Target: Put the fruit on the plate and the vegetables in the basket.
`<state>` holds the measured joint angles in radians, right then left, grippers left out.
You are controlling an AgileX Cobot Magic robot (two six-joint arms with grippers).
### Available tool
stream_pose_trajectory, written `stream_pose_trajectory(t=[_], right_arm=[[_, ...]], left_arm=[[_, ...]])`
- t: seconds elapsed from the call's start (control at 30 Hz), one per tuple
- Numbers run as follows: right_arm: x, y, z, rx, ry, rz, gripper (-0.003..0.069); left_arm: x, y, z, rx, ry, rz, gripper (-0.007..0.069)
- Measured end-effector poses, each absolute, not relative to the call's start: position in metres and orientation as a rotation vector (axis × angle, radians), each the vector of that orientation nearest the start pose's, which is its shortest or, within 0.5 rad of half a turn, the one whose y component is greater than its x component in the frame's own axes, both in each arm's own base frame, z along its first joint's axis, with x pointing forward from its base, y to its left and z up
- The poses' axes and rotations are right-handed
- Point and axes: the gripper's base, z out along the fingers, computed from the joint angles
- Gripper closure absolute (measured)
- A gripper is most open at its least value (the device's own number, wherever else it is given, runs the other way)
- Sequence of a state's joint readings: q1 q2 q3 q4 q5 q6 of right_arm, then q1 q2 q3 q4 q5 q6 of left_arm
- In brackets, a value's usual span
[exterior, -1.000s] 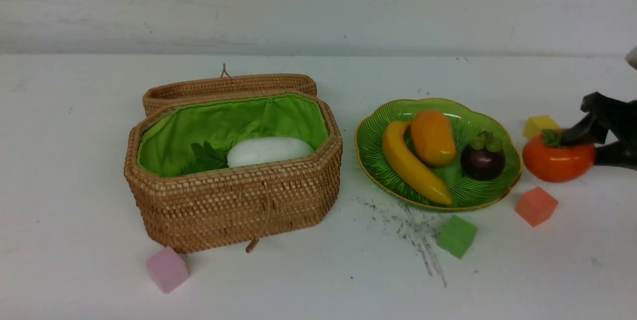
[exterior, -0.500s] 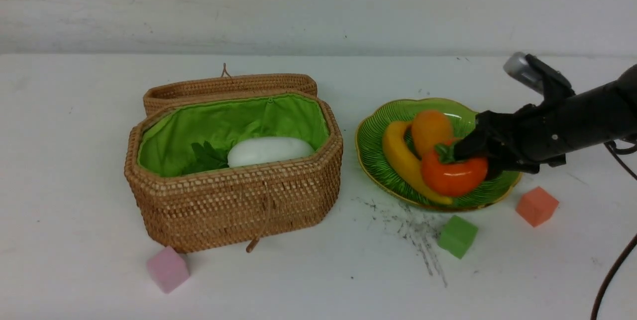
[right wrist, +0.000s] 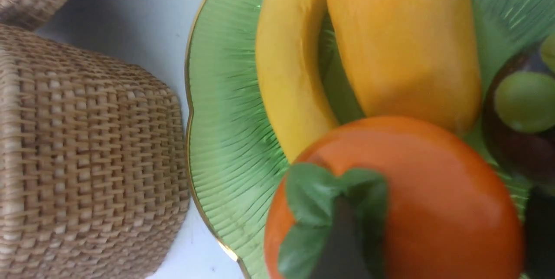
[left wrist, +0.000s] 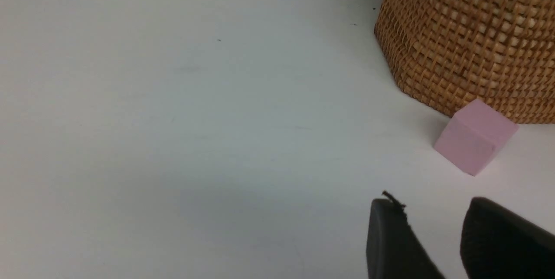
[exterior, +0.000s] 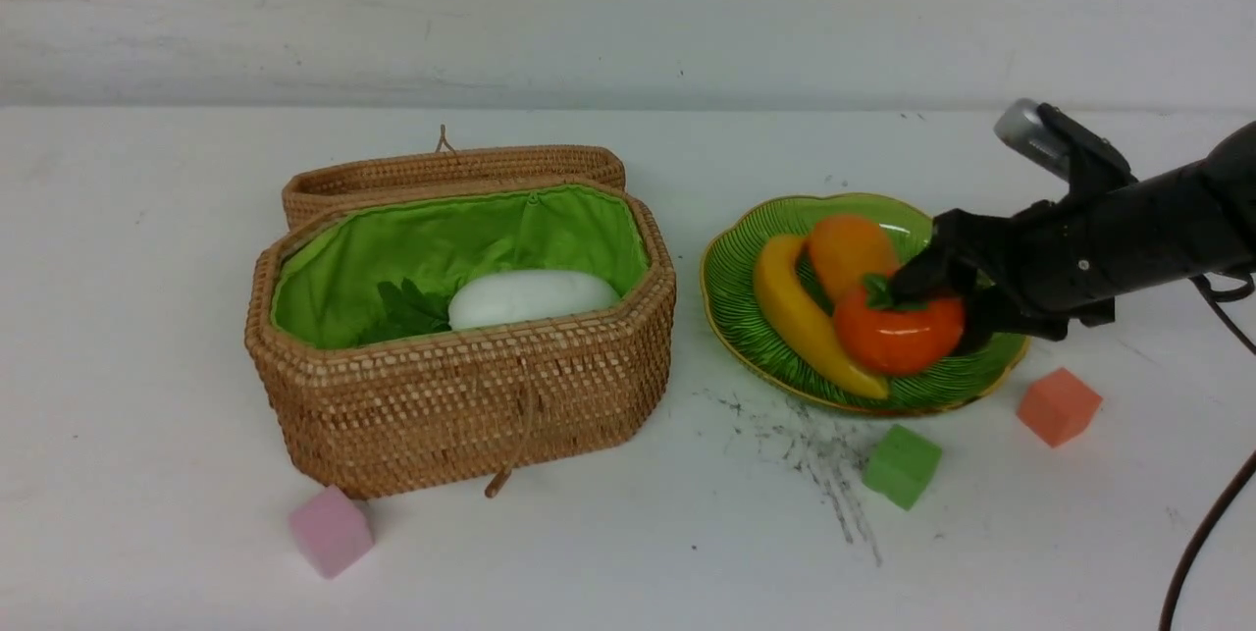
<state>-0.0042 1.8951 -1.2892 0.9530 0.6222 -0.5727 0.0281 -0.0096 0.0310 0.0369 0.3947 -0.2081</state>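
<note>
Right gripper (exterior: 932, 302) opening around the persimmon (exterior: 898, 335) on the plate (exterior: 736, 258), beside the banana (exterior: 800, 317), releasing it; left gripper (left wrist: 433, 244) slightly apart, idle.

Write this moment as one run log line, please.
right gripper: releasing persimmon | over plate | banana, mango on plate | left gripper: open, idle

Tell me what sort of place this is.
Probably a robot test bench, not a kitchen: a bare white table against a blank wall, toy fruit on a plate, and loose coloured foam cubes like the pink cube.
</note>
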Motion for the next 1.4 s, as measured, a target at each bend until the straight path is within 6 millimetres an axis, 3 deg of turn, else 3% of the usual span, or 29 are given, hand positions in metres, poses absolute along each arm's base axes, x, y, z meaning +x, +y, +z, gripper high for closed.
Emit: stream_pose_trajectory(t=[0.07, 0.17, 0.47, 0.87, 0.93, 1.13, 1.17, 1.27, 1.4], right_arm=[[0.401, 0.041, 0.218, 0.095, 2.464, 0.705, 0.0017], [0.396, 0.040, 0.231, 0.048, 2.452, 0.666, -0.0003], [0.371, 0.036, 0.277, -0.017, 2.435, 0.585, 0.0061], [0.320, 0.041, 0.345, -0.139, 2.328, 0.607, 0.0113], [0.309, 0.042, 0.355, -0.173, 2.321, 0.608, 0.0150], [0.259, 0.044, 0.382, -0.273, 2.298, 0.593, 0.0396], [0.237, 0.044, 0.385, -0.281, 2.275, 0.587, 0.0497], [0.199, 0.044, 0.376, -0.277, 2.257, 0.576, 0.0644], [0.152, 0.039, 0.348, -0.275, 2.202, 0.492, 0.0667]], left_arm=[[0.052, 0.003, 0.168, -0.201, 1.890, -0.086, 0.0386], [0.052, 0.003, 0.168, -0.201, 1.890, -0.086, 0.0386], [0.052, 0.003, 0.168, -0.201, 1.890, -0.086, 0.0386], [0.052, 0.003, 0.168, -0.201, 1.890, -0.086, 0.0386], [0.052, 0.003, 0.168, -0.201, 1.890, -0.086, 0.0386], [0.052, 0.003, 0.168, -0.201, 1.890, -0.086, 0.0386], [0.052, 0.003, 0.168, -0.201, 1.890, -0.086, 0.0386], [0.052, 0.003, 0.168, -0.201, 1.890, -0.086, 0.0386], [0.052, 0.003, 0.168, -0.201, 1.890, -0.086, 0.0386]])
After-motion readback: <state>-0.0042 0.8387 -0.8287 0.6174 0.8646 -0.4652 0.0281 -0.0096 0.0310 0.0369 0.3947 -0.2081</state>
